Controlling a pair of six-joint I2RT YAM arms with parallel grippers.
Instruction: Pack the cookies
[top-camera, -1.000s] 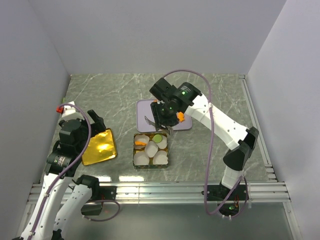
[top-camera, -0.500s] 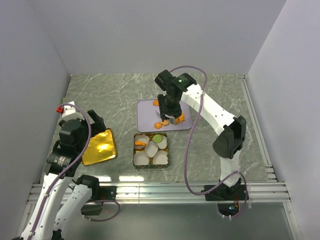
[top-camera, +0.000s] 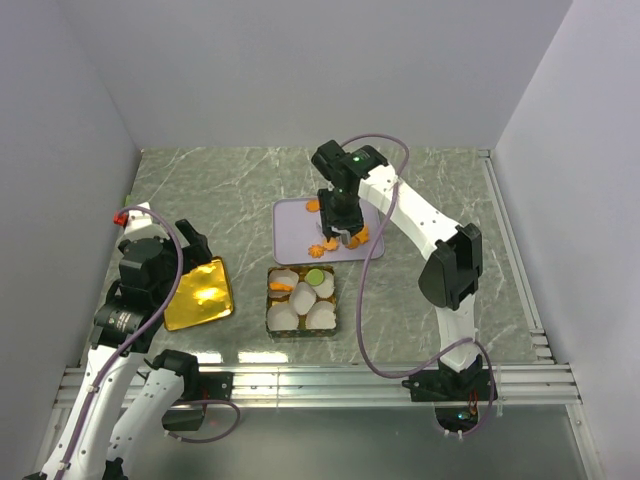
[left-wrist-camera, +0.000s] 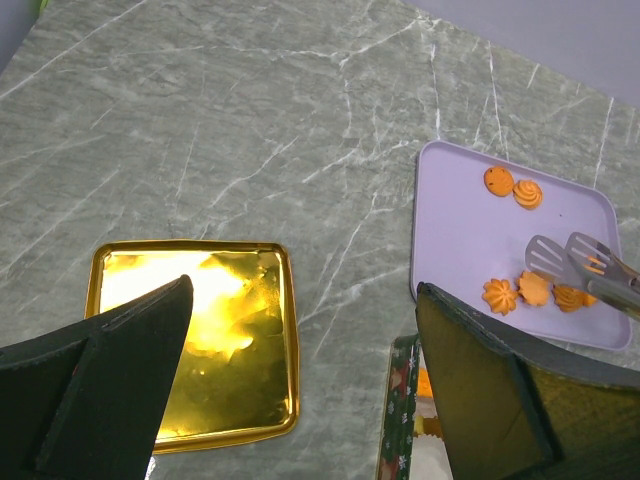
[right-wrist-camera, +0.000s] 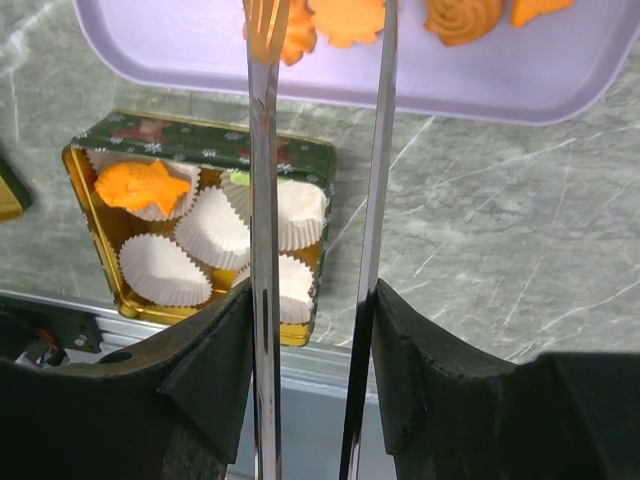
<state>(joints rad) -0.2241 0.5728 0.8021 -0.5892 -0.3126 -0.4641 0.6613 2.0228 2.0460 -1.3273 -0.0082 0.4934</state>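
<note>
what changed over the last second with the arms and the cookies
The right gripper, shut on the tongs, shifted and came lower over the purple tray. The tong tips now sit above the cookies at its near edge. The open left gripper, the gold lid and the tin's contents stayed put.

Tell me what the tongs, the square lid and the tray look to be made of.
The tongs look like polished metal, likely steel: thin bright blades with mirror-like streaks. The square lid is probably gold-coloured tin or similar sheet metal: glossy, with glare patches and a rolled rim. The tray looks like matte lavender plastic: even colour, soft rounded edge, no sharp reflections.
</note>
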